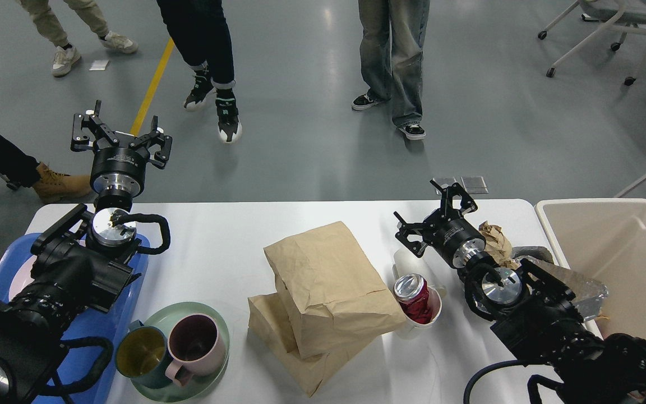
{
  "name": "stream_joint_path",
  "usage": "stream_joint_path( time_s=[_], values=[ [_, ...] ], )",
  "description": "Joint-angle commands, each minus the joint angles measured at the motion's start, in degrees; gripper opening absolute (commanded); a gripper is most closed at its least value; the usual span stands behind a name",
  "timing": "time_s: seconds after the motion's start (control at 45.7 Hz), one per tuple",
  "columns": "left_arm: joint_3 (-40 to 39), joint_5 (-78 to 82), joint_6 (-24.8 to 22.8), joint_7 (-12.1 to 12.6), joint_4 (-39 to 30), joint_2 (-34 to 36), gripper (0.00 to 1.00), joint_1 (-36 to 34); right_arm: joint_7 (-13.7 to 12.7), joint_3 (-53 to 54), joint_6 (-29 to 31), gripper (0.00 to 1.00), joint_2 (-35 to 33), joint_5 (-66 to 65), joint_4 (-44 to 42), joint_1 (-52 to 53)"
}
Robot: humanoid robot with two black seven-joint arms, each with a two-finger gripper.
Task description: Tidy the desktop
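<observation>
The desktop (pixel 222 247) is a wide white tabletop with rounded corners. Two brown paper bags (pixel 323 292) lie stacked at its middle. To their right a crushed red can (pixel 413 292) sits in a white cup (pixel 421 325). My right gripper (pixel 434 209) is open above the table, just behind the can and beside a crumpled brown paper ball (pixel 495 238). My left gripper (pixel 120 130) is open too, held high past the table's far left edge. Near the front, a pink mug (pixel 194 345) and a green mug (pixel 141 353) stand on a green plate (pixel 211 320).
A blue tray (pixel 104 331) lies at the left under my left arm. A beige bin (pixel 614 252) stands off the table's right end. Crumpled foil (pixel 581 286) lies by the bin. Several people stand on the floor beyond the table.
</observation>
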Motion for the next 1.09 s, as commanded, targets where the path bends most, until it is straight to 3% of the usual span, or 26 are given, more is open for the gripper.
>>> stream_joint_path(
  time_s=[0.0, 0.109, 0.175, 0.241, 0.35, 0.525, 0.744, 0.897, 1.072],
  values=[
    [0.0, 0.02, -0.92, 0.17, 0.0, -0.06, 0.97, -0.18, 0.0, 0.03, 0.0, 1.0, -0.07, 0.0, 0.0, 0.0],
    [0.8, 0.46, -1.37, 3.59, 0.0, 0.3, 0.97, -0.17, 0.0, -0.06, 0.0, 1.0, -0.07, 0.0, 0.0, 0.0],
    [1.06, 1.08, -0.5, 4.12, 0.35, 0.56, 0.97, -0.18, 0.0, -0.06, -0.09, 1.0, -0.07, 0.0, 0.0, 0.0],
    [3.16, 3.44, 2.66, 4.83, 0.44, 0.82, 0.97, -0.96, 0.0, 0.02, -0.09, 1.0, 0.01, 0.0, 0.0, 0.0],
    [13.87, 15.03, 10.13, 4.83, 0.35, 5.21, 0.97, -5.79, 0.0, 0.03, 0.0, 1.0, -0.07, 0.0, 0.0, 0.0],
    [39.43, 25.69, 9.88, 4.83, 0.0, 12.68, 0.97, -20.28, 0.0, 0.02, 0.0, 1.0, -0.07, 0.0, 0.0, 0.0],
    [86.79, 25.69, 8.91, 4.83, -1.67, 16.12, 0.97, -44.62, 0.0, 0.03, 0.0, 1.0, -0.07, 0.0, 0.0, 0.0],
    [110.9, 25.86, 2.34, 4.74, -7.28, 16.38, 0.97, -59.75, 0.0, -0.06, 0.0, 1.0, 0.01, 0.0, 0.0, 0.0],
    [124.0, 25.95, -15.41, 4.82, -20.64, 19.9, 0.97, -72.85, 0.0, 0.02, 0.0, 1.0, 0.01, 0.0, 0.0, 0.0]
  ],
)
